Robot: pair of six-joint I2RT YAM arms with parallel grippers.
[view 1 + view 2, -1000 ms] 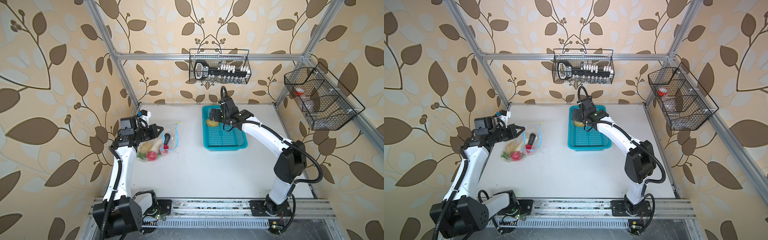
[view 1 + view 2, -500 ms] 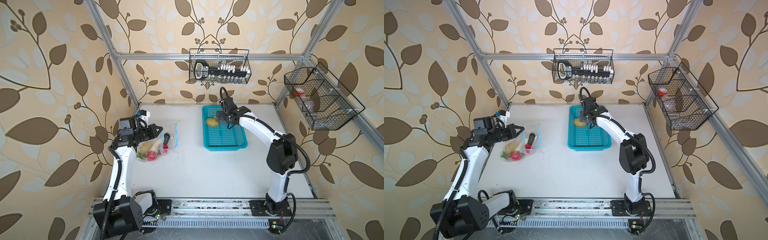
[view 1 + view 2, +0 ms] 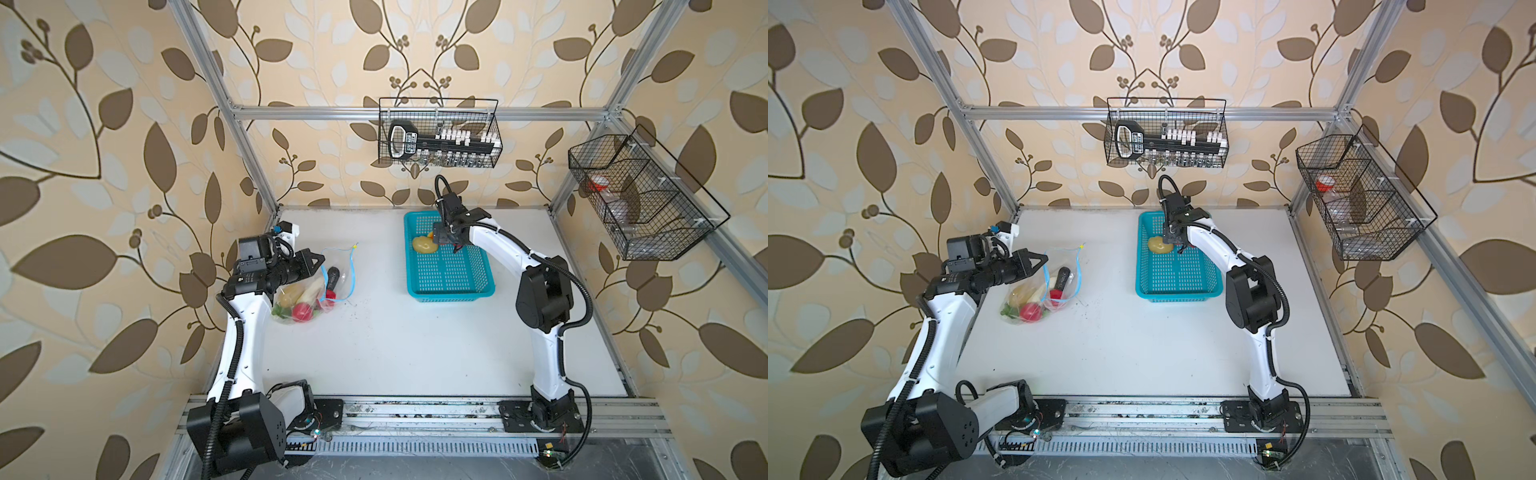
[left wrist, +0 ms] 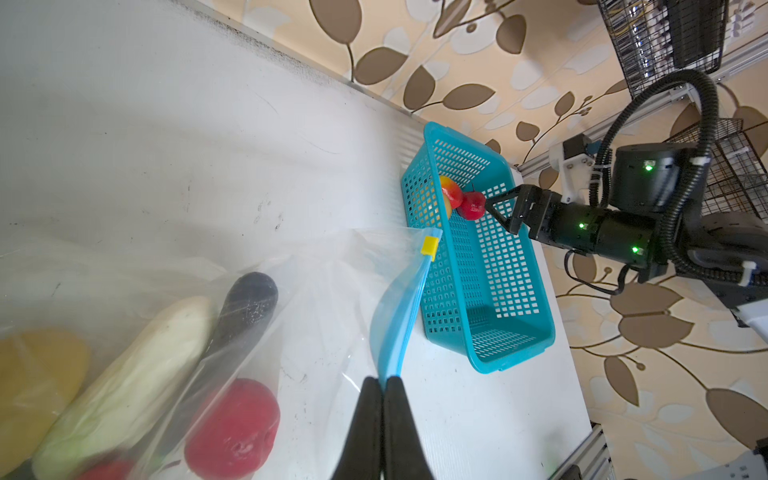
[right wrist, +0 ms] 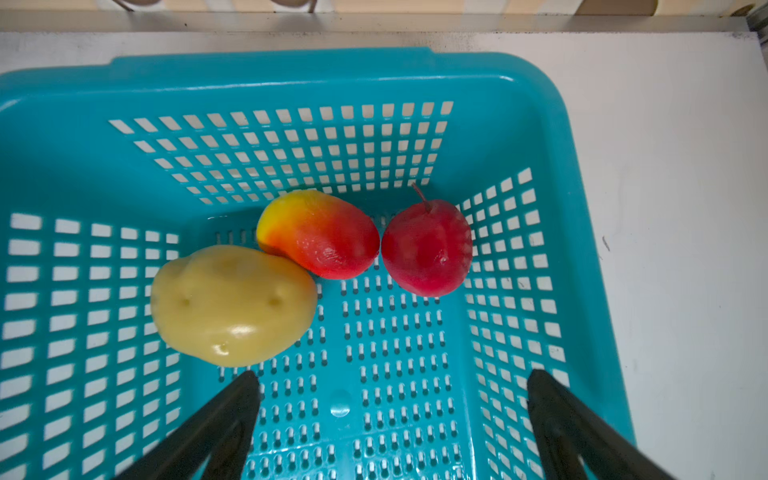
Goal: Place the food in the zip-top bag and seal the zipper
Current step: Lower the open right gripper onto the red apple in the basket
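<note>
With the left end effector clamped on the zipper of the bag on the bench, the right end effector gapes empty over the potato and red fruit in the basket; an off-centre squeeze could squirt either aside.
</note>
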